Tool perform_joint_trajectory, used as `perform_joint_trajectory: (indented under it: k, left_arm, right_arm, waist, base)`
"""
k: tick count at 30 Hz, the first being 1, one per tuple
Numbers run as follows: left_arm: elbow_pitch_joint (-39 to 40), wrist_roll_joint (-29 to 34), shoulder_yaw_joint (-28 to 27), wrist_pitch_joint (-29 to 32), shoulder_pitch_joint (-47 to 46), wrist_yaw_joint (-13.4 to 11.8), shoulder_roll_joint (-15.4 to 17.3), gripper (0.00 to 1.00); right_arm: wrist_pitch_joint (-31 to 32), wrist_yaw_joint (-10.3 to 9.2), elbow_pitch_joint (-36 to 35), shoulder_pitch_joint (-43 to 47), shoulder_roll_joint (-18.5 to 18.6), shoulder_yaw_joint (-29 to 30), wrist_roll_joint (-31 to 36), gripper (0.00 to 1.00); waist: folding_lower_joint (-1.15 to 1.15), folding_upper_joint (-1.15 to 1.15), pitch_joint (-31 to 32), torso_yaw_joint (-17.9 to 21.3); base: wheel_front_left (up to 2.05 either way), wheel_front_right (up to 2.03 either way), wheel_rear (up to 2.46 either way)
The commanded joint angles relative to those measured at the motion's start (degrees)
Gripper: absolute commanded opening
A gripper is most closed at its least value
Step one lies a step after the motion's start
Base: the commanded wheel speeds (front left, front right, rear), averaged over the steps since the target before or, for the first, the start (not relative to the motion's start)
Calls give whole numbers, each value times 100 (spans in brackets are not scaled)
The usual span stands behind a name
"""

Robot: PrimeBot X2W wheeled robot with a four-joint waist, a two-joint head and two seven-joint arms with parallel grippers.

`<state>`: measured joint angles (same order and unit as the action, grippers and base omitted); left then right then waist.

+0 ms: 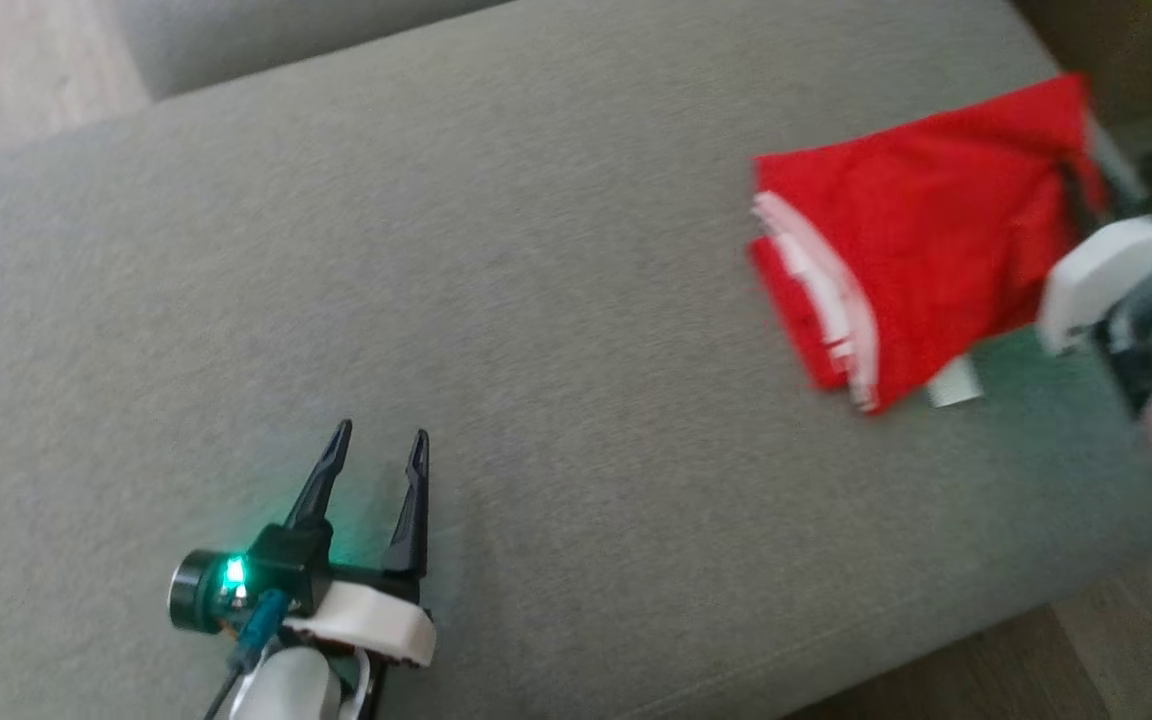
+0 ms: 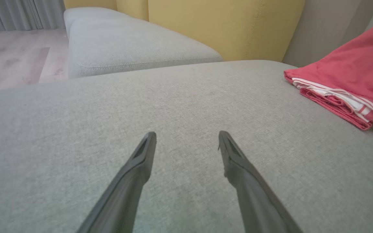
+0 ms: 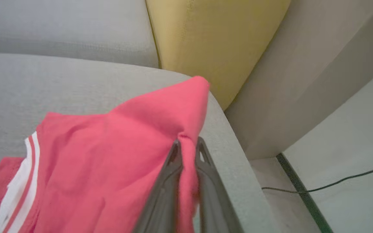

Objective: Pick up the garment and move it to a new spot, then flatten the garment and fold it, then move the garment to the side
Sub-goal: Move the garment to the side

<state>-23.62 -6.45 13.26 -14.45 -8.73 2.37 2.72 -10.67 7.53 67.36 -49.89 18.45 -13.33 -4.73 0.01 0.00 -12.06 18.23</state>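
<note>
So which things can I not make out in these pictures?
Head view: blur smears the garment and the white tag at its edge; no print is readable.
Right wrist view: fabric hides how many layers the right gripper pinches.
Left wrist view: the frame's right edge cuts off the garment.

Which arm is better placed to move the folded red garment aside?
Right. The right tool is shut on an edge of the folded red striped garment at the right end of the grey fabric cushion. The left tool sits open over bare cushion, apart from it.
</note>
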Motion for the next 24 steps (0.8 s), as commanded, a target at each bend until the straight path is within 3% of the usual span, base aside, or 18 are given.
perform_joint_trajectory:
  k: [1, 8, 9, 10, 11, 16, 21, 24]
  left_arm:
    - [184, 49, -167, -55, -222, 10, 16, 100]
    - [210, 127, -196, -55, -406, 56, 16, 100]
    - [213, 130, -202, -55, -429, 50, 16, 100]
    - [216, 130, -205, -55, -450, 44, 16, 100]
    - [218, 119, -208, -55, -467, 36, 16, 100]
    - [218, 92, -250, -55, -510, -5, 16, 100]
    - [227, 56, -400, -55, -419, -91, 16, 100]
    - [264, -4, -514, -55, -338, -135, 16, 100]
  right_arm:
    - [30, -4, -61, -240, 132, 33, 88, 0]
    - [173, -4, 249, -735, 787, 848, 921, 0]
    - [146, -4, 230, -774, 843, 1018, 1033, 17]
    - [116, -4, 194, -799, 884, 1182, 1165, 96]
    - [89, -4, 158, -815, 891, 1392, 1253, 100]
    - [-207, -4, -207, -716, 622, 2262, 1768, 100]
    - [-407, -4, -656, -468, -91, 2579, 2034, 100]
    - [-428, -4, -1278, -170, -570, 2432, 1969, 100]
  waist:
    - [-1, 0, -195, -236]
    - [-1, 0, -425, -621]
    - [-1, 0, -451, -653]
    - [-1, 0, -471, -683]
    - [-1, 0, -483, -712]
    - [-1, 0, -446, -826]
    - [-1, 0, -279, -924]
    - [-1, 0, -154, -1021]
  base:
    - [0, 0, 0]
    - [0, 0, 0]
    - [0, 0, 0]
    - [0, 0, 0]
    - [0, 0, 0]
    - [0, 0, 0]
    - [0, 0, 0]
    - [0, 0, 0]
